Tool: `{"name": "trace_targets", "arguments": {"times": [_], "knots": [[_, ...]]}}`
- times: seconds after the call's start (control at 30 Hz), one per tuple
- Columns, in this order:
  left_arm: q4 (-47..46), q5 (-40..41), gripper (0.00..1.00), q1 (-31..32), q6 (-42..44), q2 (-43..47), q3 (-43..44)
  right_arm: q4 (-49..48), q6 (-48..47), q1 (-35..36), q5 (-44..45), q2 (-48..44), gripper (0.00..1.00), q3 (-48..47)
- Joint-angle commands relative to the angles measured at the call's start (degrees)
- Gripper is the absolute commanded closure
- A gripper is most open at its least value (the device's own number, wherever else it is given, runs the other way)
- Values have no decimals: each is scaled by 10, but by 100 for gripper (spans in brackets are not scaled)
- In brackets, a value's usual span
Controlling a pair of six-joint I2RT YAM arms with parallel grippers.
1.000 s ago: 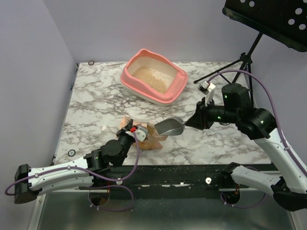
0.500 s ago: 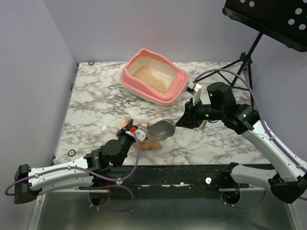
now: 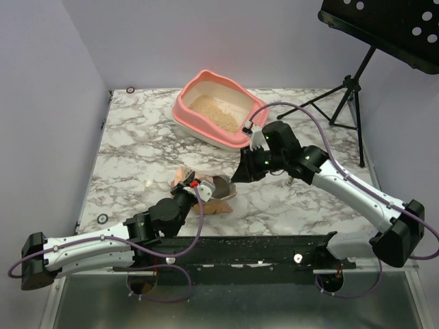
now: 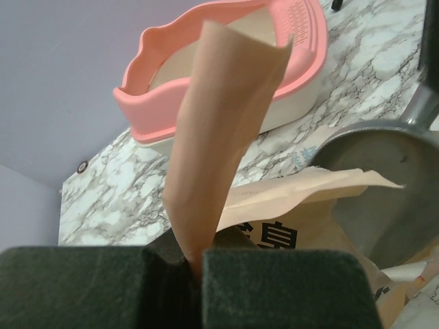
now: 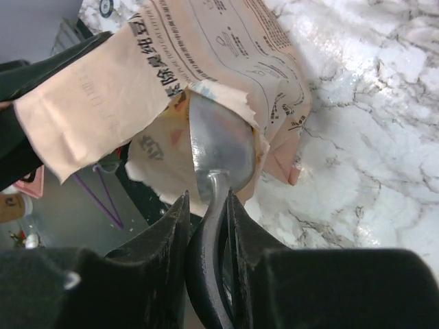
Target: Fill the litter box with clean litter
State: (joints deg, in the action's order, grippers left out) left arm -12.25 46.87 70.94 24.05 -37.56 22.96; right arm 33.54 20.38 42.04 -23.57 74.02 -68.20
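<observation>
Two arms reach over a white table (image 3: 137,157) veined in grey marble pattern, closed in by pale lavender walls. A black music stand (image 3: 381,27) on a tripod rises at the far right.

The salmon-pink litter box (image 3: 219,110) sits at the far middle of the table, with a patch of beige clean litter (image 3: 214,113) on its floor. It lies well beyond the left gripper (image 3: 188,186), which is pinched tight on an upright flap of a tan paper bag (image 3: 209,197) lying near the front edge.

The right gripper (image 3: 245,171) is just right of the bag, its fingertips close to the bag's mouth. Its fingers are clamped narrowly on the handle of a grey metal scoop (image 5: 223,147), whose bowl sits in the bag's torn mouth.
</observation>
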Motion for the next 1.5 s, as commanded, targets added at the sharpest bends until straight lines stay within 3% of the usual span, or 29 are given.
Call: {"name": "trace_targets", "arguments": {"times": [0.0,0.4,0.73,0.9,1.2,1.47], "knots": [[-28,-26,100,-1,-20,6,30,-63,74,4,79,37,99,36],[-23,-31,100,0,-24,12,32,-181,186,4,86,84,99,127],[-24,-27,100,0,-21,7,30,-464,294,4,-66,151,99,230],[-26,-25,100,-1,-18,4,30,-554,337,3,-125,188,99,243],[-31,-15,100,0,-9,5,26,-667,391,1,-140,139,99,279],[-30,-13,100,0,-7,6,26,-810,502,-6,-163,108,99,336]]}}
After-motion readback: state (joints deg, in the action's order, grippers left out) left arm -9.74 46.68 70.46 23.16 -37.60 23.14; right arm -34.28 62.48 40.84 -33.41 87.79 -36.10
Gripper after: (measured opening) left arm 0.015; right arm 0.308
